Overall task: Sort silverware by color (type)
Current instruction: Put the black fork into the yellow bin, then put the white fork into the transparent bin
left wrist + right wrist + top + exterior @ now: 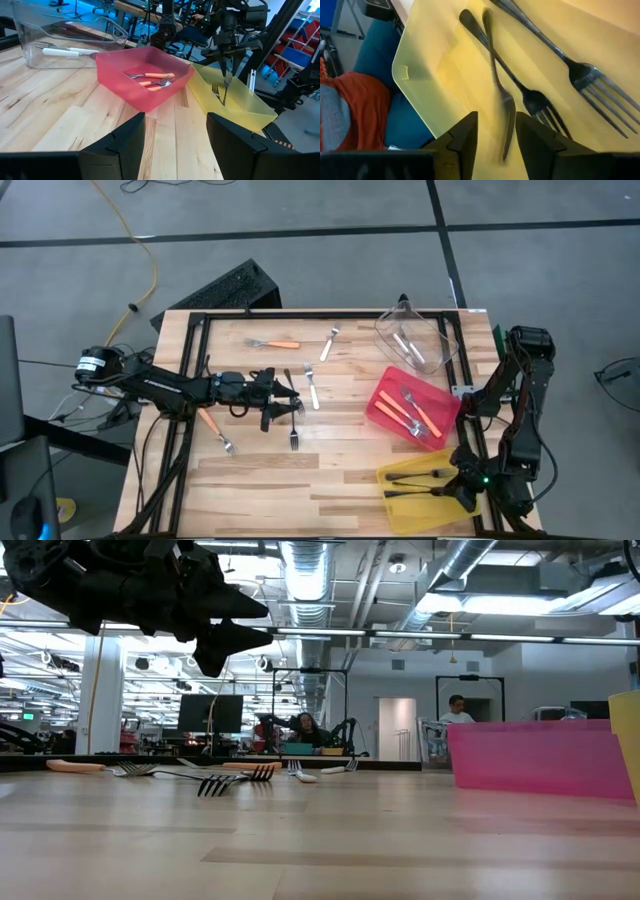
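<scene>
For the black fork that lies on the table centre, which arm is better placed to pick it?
The left. The left gripper hangs open well above the black fork, while the right gripper is far off over the yellow bin.

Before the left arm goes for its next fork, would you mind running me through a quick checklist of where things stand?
1. Right gripper over the yellow bin: ok.
2. Black fork freed from the right gripper: ok, it looks blurred between parted fingers, apparently dropping beside two black forks lying in the bin.
3. Left gripper open and empty: ok, nothing shows between its fingers.
4. Left gripper above a loose fork: ok, a black fork lies well below it on the table.
5. Red bin holds only orange-handled forks: ok.
6. Table sorted: not ok, several forks remain loose.
</scene>
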Controlling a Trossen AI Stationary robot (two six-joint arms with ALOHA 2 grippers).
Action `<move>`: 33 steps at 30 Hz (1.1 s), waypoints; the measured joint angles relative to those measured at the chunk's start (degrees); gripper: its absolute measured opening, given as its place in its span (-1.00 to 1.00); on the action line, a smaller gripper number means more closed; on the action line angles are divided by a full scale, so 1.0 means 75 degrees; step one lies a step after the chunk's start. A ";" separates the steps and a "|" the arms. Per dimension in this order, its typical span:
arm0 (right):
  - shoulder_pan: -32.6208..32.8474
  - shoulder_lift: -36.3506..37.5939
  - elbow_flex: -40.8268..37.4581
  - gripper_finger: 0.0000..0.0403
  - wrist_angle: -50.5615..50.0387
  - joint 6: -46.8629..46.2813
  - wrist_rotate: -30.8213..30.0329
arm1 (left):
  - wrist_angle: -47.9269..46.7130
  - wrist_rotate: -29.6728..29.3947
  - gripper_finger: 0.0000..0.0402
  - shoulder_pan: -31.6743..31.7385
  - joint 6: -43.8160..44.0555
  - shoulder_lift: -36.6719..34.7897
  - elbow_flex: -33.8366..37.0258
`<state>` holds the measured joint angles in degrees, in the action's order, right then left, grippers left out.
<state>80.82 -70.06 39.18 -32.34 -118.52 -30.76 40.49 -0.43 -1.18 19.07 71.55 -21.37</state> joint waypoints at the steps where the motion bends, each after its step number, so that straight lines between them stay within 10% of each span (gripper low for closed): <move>1: 0.0000 0.0000 0.0002 -0.21 0.0001 -0.0005 0.0007 | 0.0000 0.0000 -0.03 -0.0002 0.0000 0.0000 0.0000; 24: -0.1077 0.1185 0.0079 -0.22 -0.0003 0.0759 0.0459 | 0.0015 0.0157 -0.03 -0.0002 0.0000 0.0000 0.0000; 33: -0.2749 0.2197 0.0079 -0.22 0.0294 0.3336 -0.0325 | 0.0017 0.0222 -0.03 -0.0002 0.0000 0.0000 0.0000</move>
<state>60.20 -53.58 39.77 -30.13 -93.50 -33.20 40.62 1.24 -1.19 19.07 71.55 -21.37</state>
